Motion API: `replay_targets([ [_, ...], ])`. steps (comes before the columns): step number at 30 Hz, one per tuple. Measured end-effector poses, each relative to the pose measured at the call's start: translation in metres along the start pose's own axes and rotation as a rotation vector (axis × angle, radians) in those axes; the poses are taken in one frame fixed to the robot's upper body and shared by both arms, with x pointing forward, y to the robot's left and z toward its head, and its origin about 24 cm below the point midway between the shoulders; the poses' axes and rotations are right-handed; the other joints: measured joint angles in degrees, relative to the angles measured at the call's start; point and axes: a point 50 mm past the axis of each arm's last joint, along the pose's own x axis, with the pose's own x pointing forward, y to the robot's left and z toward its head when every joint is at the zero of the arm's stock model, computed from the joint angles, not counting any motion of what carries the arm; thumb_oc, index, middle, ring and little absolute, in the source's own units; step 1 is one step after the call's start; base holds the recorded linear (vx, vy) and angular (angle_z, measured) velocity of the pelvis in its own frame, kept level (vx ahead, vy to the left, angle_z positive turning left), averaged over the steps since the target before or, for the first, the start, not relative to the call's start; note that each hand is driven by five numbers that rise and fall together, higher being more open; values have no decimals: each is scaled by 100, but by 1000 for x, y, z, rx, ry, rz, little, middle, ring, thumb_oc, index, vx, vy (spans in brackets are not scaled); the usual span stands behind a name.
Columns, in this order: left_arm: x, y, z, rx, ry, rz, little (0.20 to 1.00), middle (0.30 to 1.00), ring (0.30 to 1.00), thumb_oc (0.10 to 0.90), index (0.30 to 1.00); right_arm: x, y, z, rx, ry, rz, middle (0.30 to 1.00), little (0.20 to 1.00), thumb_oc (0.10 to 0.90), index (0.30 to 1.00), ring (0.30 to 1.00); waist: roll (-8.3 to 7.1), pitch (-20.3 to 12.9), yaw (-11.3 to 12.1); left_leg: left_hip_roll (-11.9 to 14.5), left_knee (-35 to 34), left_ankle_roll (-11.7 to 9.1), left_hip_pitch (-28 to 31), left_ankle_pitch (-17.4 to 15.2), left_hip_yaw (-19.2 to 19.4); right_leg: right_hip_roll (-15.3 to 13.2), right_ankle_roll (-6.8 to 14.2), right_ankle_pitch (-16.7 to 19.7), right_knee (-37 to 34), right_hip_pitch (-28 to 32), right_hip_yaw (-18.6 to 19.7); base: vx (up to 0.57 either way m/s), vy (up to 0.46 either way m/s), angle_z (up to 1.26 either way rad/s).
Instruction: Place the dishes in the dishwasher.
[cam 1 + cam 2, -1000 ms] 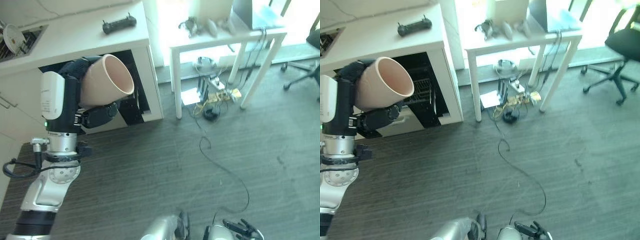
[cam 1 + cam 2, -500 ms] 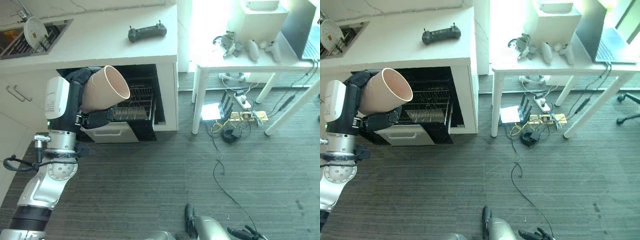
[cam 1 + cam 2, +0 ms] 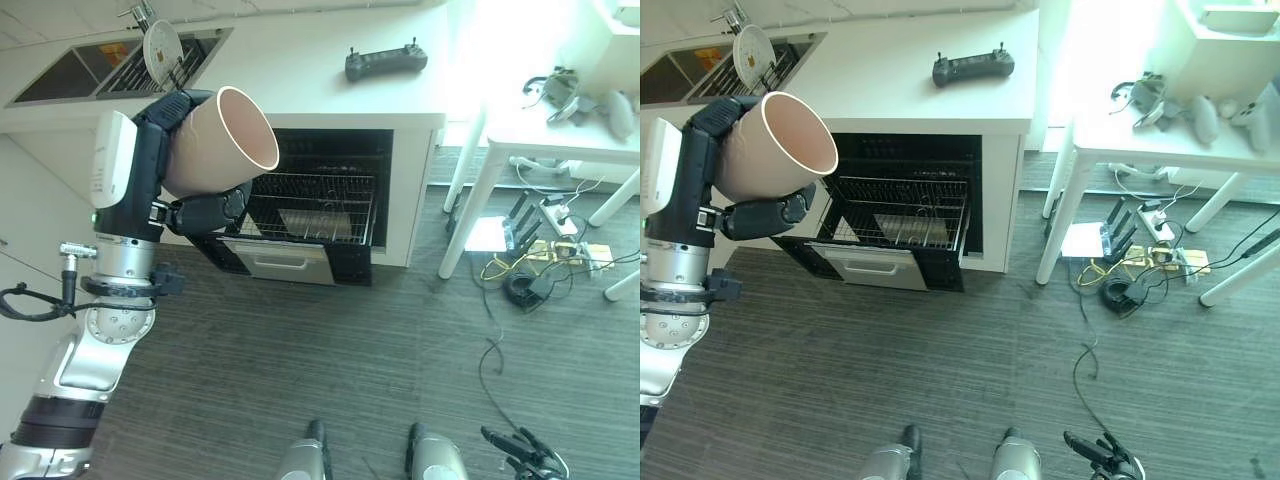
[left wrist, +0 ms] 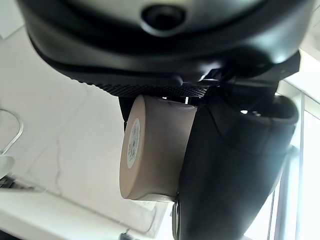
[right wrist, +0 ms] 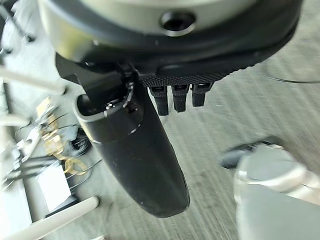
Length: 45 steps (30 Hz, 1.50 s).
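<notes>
In front of the open dishwasher [image 3: 905, 215], the left hand [image 3: 190, 160] holds a beige cup [image 3: 222, 140] raised above the floor, with the fingers above and the thumb below wrapped around the cup wall. The cup lies tilted on its side, its open mouth facing toward the dishwasher; this grip around the body keeps the rim free, so the cup can probably be lowered into a rack without regrasping. The left wrist view shows the cup base with a round label facing clear of the palm, which confirms a grasp around the body. The wire rack [image 3: 315, 205] is pulled partly out of the cavity beneath the white worktop [image 3: 300, 85], leaving its slots accessible from above. A plate [image 3: 752, 55] stands upright in the sink drainer [image 3: 780, 70], presumably awaiting loading. A black controller [image 3: 385, 62] rests on the worktop, well apart from the work area. The right hand [image 5: 150, 145] hangs over the floor with its fingers spread open and holding nothing.
</notes>
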Motion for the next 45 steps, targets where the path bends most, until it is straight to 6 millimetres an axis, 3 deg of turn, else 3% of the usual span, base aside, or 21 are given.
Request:
replay_targets([
  [4, -6, -2, -1, 26, 10, -31, 300, 300, 300, 400, 300, -4, 25, -28, 33, 75, 44, 900, 900, 800, 900, 900, -30, -14, 76, -296, 483, 469, -100, -372, 305, -265, 56, 532, -393, 115, 128, 70, 252, -22],
  [7, -4, 6, -5, 63, 23, -26, 300, 300, 300, 400, 300, -4, 39, -27, -23, 72, 85, 900, 900, 800, 900, 900, -273, -206, 208, -381, 448, 667, -58, -501, 564, -216, 164, 540, -367, 30, 66, 96, 177, -36],
  [9, -2, 10, -3, 86, 7, -46, 300, 300, 300, 400, 300, -4, 45, -27, -40, 66, 104, 900, 900, 800, 900, 900, -332, -285, 170, -335, 425, 714, -62, -526, 574, -18, 221, 405, -206, 9, 30, 141, 156, -17],
  [10, -2, 12, -4, 94, 7, -56, 300, 300, 300, 400, 300, -4, 46, -27, -49, 67, 106, 900, 900, 800, 900, 900, -360, -310, 247, -319, 491, 708, -53, -596, 628, 45, 263, 493, -238, 27, -222, 125, 64, -38],
  [12, -2, 14, -5, 113, 12, -72, 300, 300, 300, 400, 300, -3, 50, -23, -71, 57, 122, 900, 900, 800, 900, 900, -338, -335, 238, -152, 630, 735, -49, -696, 720, 144, 315, 662, -204, -20, -250, 129, -62, -45],
  [15, -2, 13, -5, 105, 19, -68, 300, 300, 300, 400, 300, -5, 40, -31, -98, 95, 97, 900, 900, 800, 900, 900, -430, -351, 227, -218, 490, 700, 10, -723, 738, 535, 200, -217, 498, -631, 117, 254, -300, -9],
  [18, -1, 14, -6, 119, 25, -75, 300, 300, 300, 400, 300, -6, 27, -40, -110, 137, 71, 900, 900, 800, 900, 900, -480, -354, 219, -294, 525, 700, 17, -858, 739, 560, 327, -112, 457, -1318, 524, 303, -278, 9],
  [21, -1, 17, -8, 139, 36, -89, 300, 300, 300, 400, 300, -9, 19, -49, -117, 174, 62, 900, 900, 800, 900, 900, -535, -351, 216, -245, 695, 487, 70, -1070, 535, 620, 220, 202, 251, -1455, 687, 435, -434, 27],
  [23, -6, 15, -9, 139, 50, -109, 300, 300, 300, 400, 300, -12, 15, -55, -128, 192, 69, 900, 900, 800, 900, 900, -477, -356, 204, 13, 572, 200, 352, -1086, 306, 964, -163, 480, 54, -1046, 657, 306, -283, 47],
  [25, -6, 15, -9, 136, 51, -107, 300, 300, 300, 400, 300, -10, 15, -46, -162, 167, 82, 900, 900, 800, 900, 900, -484, -359, 233, 206, 74, -162, 802, -795, 143, 1110, -479, 177, 334, -821, 334, 320, -388, 60],
  [26, -6, 14, -9, 134, 52, -112, 300, 300, 300, 400, 300, -6, 15, -33, -162, 120, 86, 900, 900, 800, 900, 900, -589, -347, 280, 194, 234, -322, 766, -456, 191, 1033, -677, -85, 534, -754, 198, 205, -294, 82],
  [27, -2, 15, -6, 114, 40, -102, 300, 300, 300, 400, 300, -3, 17, -22, -141, 77, 85, 900, 900, 800, 900, 900, -686, -281, 268, 227, 1308, -301, 246, -205, 201, 932, -766, -178, 497, -625, 68, 174, -152, 77],
  [28, -3, 15, -6, 97, 42, -100, 300, 300, 300, 400, 300, 0, 18, -13, -122, 55, 78, 900, 900, 800, 900, 900, -673, -215, 275, 312, 1868, -224, -91, -243, 218, 1012, -801, -143, 248, -371, 8, 128, 167, 54],
  [29, -4, 15, -7, 99, 51, -111, 300, 300, 300, 400, 300, 2, 20, -2, -112, 21, 79, 900, 900, 800, 900, 900, -670, -216, 405, 268, 1066, -192, 14, -428, 219, 1126, -817, -130, -19, 43, -80, 146, 264, 25],
  [30, -3, 16, -5, 95, 33, -105, 300, 300, 300, 400, 300, 4, 22, 6, -104, -10, 86, 900, 900, 800, 900, 900, -642, -221, 384, 209, 282, -241, 12, -348, 138, 1190, -802, -144, -115, 156, -152, 108, 296, 19],
  [33, -3, 12, 2, 66, 0, -102, 300, 300, 300, 400, 300, 7, 27, 27, -94, -69, 95, 900, 900, 800, 900, 900, -481, -170, 269, 531, -43, -321, -679, 97, 17, 1354, -790, -152, -232, 169, -250, 92, 288, 17],
  [35, -7, 3, 1, 8, 28, -73, 300, 300, 300, 400, 300, 7, 25, 22, -92, -50, 82, 900, 900, 800, 900, 900, -428, -161, 246, 834, -48, -339, -652, 184, 60, 1361, -777, -161, -262, 254, -250, 100, 397, -19],
  [37, -10, -7, 2, -42, 43, -51, 300, 300, 300, 400, 300, 6, 19, 19, -91, -41, 48, 900, 900, 800, 900, 900, -259, -142, 58, 893, -23, -333, -504, 181, 199, 1305, -757, -183, -241, 245, -239, 60, 318, -10],
  [40, -11, -16, 6, -23, 16, -91, 300, 300, 300, 400, 300, 3, 11, 2, -90, 5, 8, 900, 900, 800, 900, 900, -95, -127, -34, 496, -394, -306, 113, 285, 187, 1122, -582, -270, -38, 145, -109, 48, 342, -9],
  [42, -17, -19, 3, 18, 23, -113, 300, 300, 300, 400, 300, -1, 14, -17, -74, 49, -4, 900, 900, 800, 900, 900, -187, -120, 94, 75, -453, -6, 167, 336, 420, 659, -302, -299, 63, -67, 99, 22, 220, -33],
  [45, -14, -13, 3, 62, 15, -96, 300, 300, 300, 400, 300, -6, 20, -31, -54, 73, 7, 900, 900, 800, 900, 900, -190, -144, 159, -84, -227, 266, -2, 161, 593, 310, -95, -215, -151, -35, -131, -2, 98, -21],
])
